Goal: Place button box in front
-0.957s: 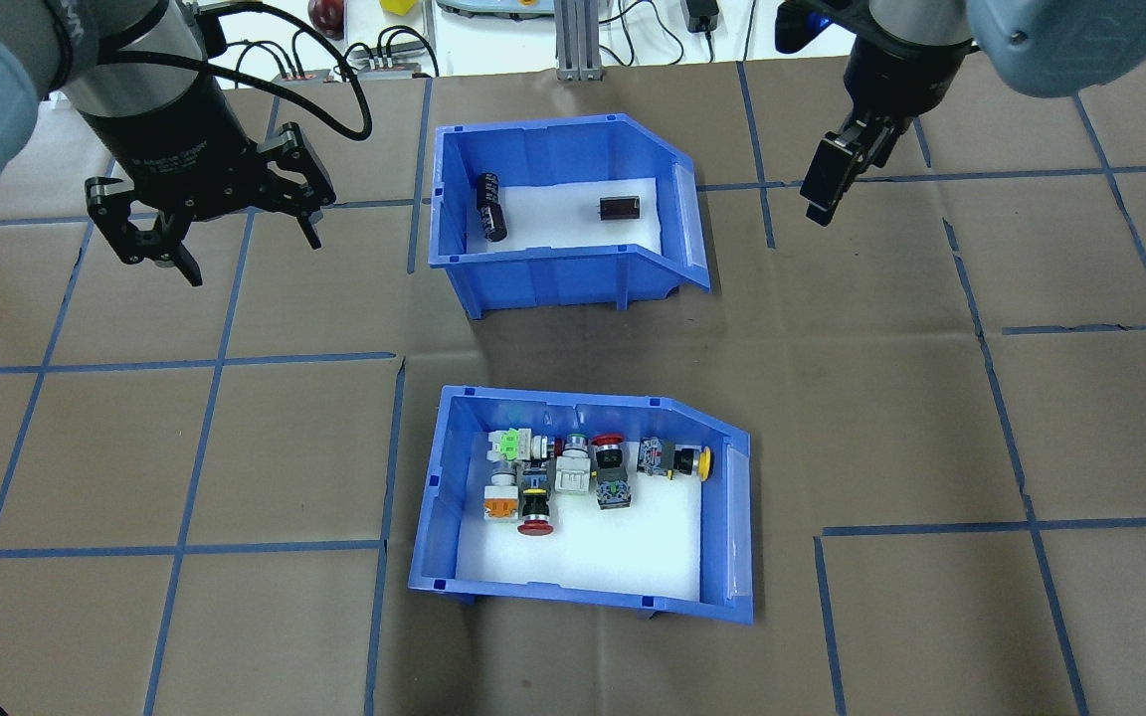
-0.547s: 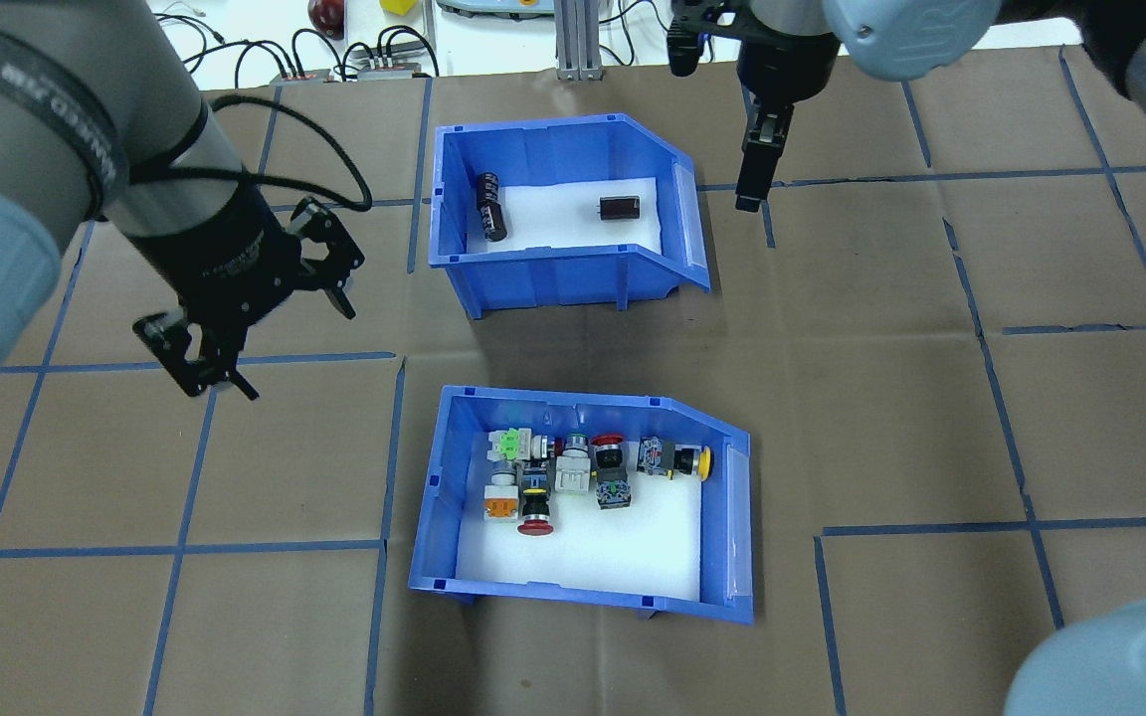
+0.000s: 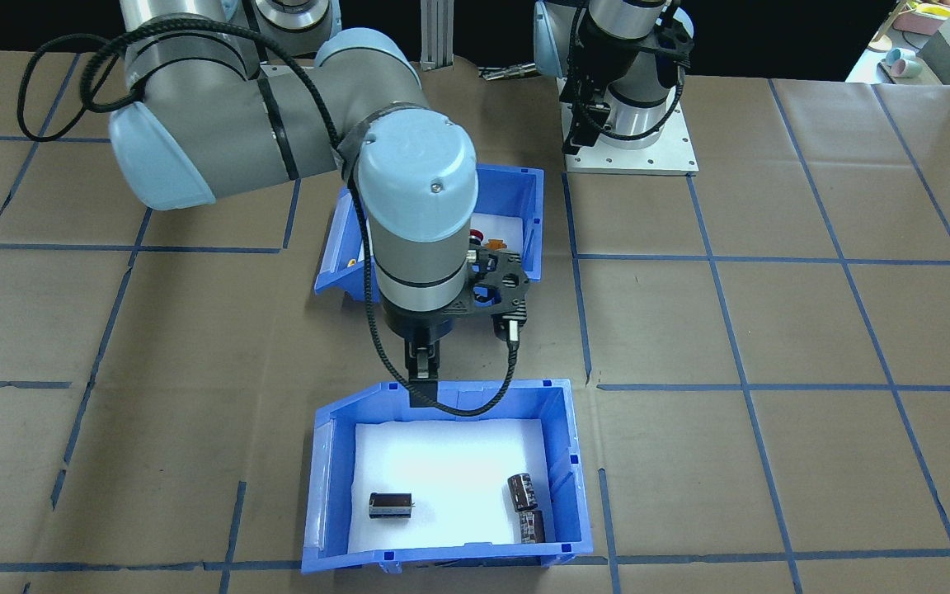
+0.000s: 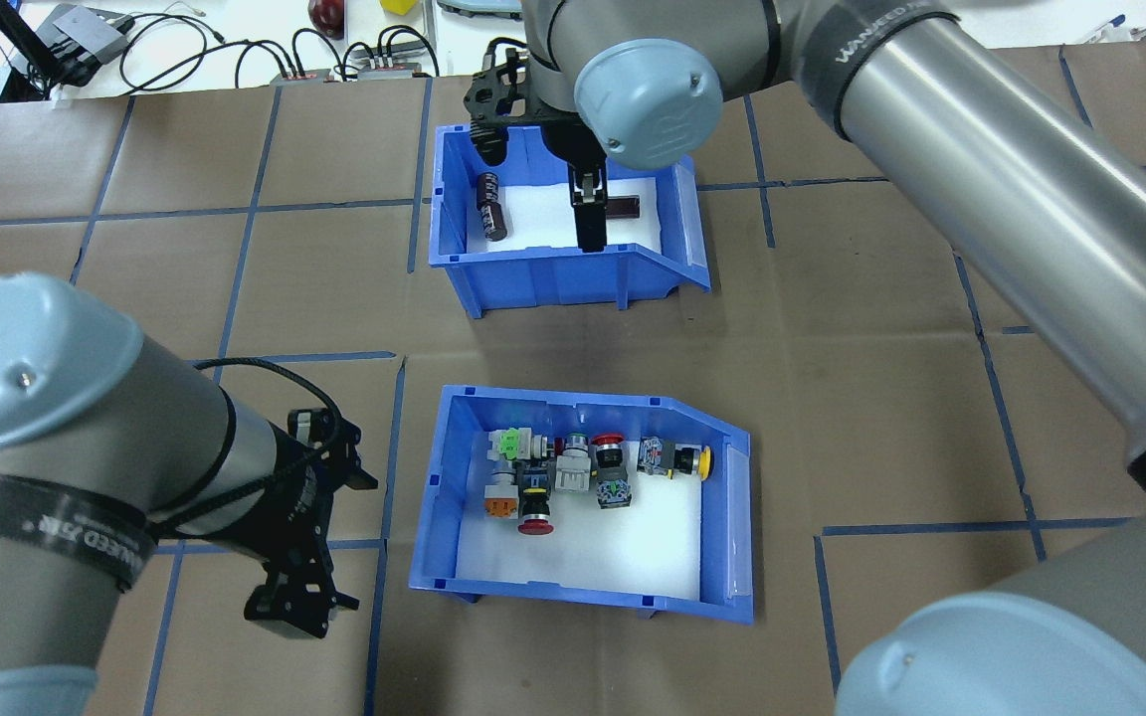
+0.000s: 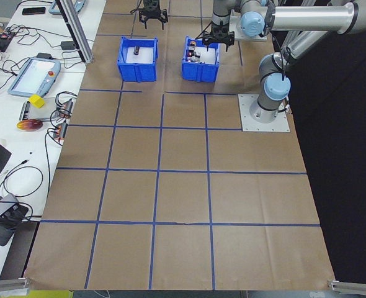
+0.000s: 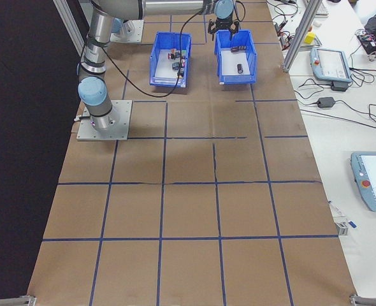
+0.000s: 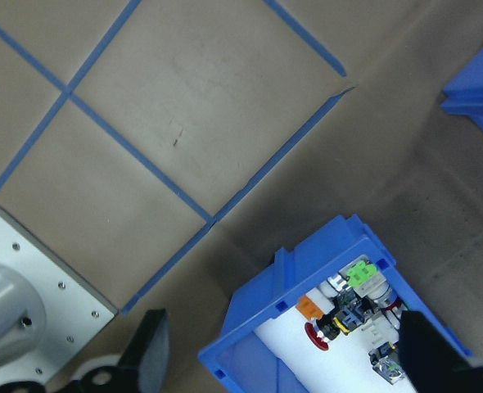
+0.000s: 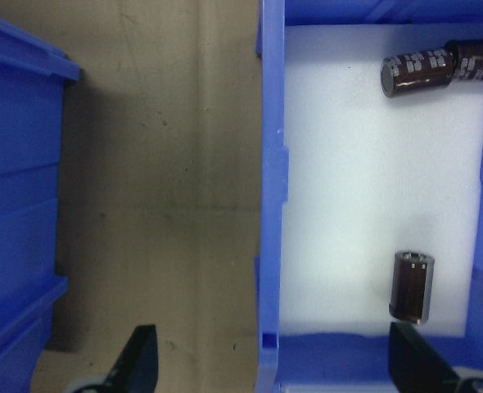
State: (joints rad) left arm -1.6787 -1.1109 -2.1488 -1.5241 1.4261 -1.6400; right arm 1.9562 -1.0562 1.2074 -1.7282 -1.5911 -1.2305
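The button box sits on the bench near the robot, and the left tool, with its fingers spread wide and holding nothing, hangs just past the box's 9 o'clock wall. I think it should slide over that wall, one finger in and one out, and squeeze before pulling. Farther off at 12 o'clock, the right tool is spread over the near wall of the capacitor bin; it should grip there so the bins can swap without bumping.

Bright, even overhead light, soft shadows, glaring white foam, perhaps slightly blurred wrist views.
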